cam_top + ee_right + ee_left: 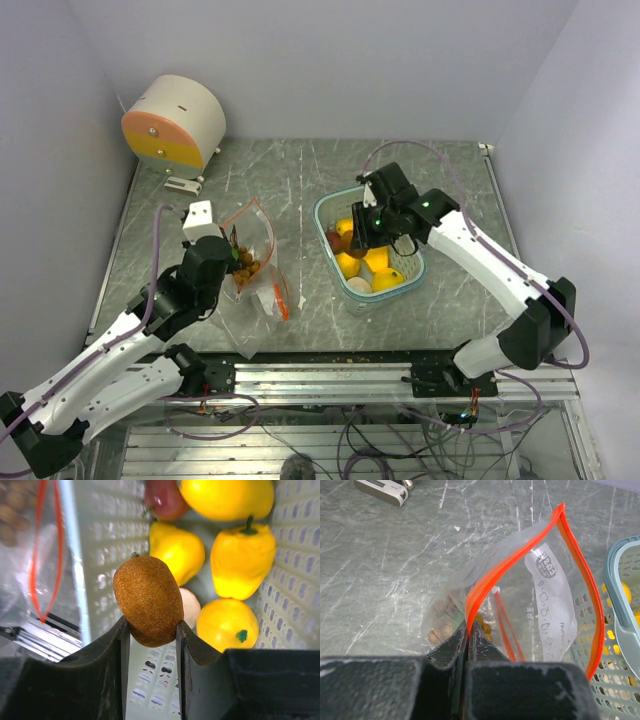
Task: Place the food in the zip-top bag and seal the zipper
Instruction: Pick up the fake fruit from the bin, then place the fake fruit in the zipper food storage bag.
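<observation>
The clear zip-top bag with an orange zipper stands open on the table. My left gripper is shut on its near zipper edge. Small brown grapes lie inside the bag. To the right, my right gripper is shut on a fuzzy brown oval fruit, held just above the light-blue basket. Below it in the basket lie several yellow fruits, a dark red fruit and a pale round one. In the top view the right gripper hangs over the basket's left half.
A round white-and-orange device stands at the back left, with a small metal piece beside it. The basket wall stands close to the bag's right side. An aluminium rail runs along the near table edge.
</observation>
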Controlling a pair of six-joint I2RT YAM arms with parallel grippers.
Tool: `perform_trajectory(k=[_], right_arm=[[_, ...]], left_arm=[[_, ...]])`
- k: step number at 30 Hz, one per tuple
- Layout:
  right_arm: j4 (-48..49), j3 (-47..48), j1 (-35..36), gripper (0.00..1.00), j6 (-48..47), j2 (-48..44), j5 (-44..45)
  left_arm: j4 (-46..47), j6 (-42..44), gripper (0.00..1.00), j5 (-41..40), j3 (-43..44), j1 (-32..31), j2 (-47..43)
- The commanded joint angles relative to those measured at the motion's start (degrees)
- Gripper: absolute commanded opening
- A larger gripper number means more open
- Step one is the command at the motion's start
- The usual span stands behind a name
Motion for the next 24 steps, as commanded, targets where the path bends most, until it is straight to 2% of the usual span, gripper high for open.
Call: perform_trajectory(k=[1,5,8,11,14,20,24], right_arm=[[2.5,5.3,-0.4,0.00,1.0,-4.1,0.2],[6.9,6.7,-0.4,0.00,1.7,-5.1,-8.3],[15.0,5.5,0.5,0.00,4.1,-6.1,-17.6],[24.4,4.3,4.0,0.00,7.0,-6.5,-21.9],[30.7,5.4,7.7,0.00,9.0,-4.5,-22.5],[38.9,7.1,10.8,0.00,13.7,1.3,-16.7],[38.0,9.2,12.3,0.00,13.7,6.0,-13.3]], left_arm=[[3.0,-0.4,0.07,0.4,-0.3,0.2,0.6],[4.6,-0.1,0.07,1.1,0.2,0.1,1.4],[5.5,0.0,0.07,1.7,0.5,0.2,2.2],[6.5,-0.1,0.07,2.4,0.3,0.2,2.5],[7.0,-0.4,0.07,3.4,0.2,0.2,2.5],[6.8,-0.7,0.07,3.8,0.2,0.1,2.0],[6.7,-0.7,0.07,3.7,0.2,0.1,1.7]])
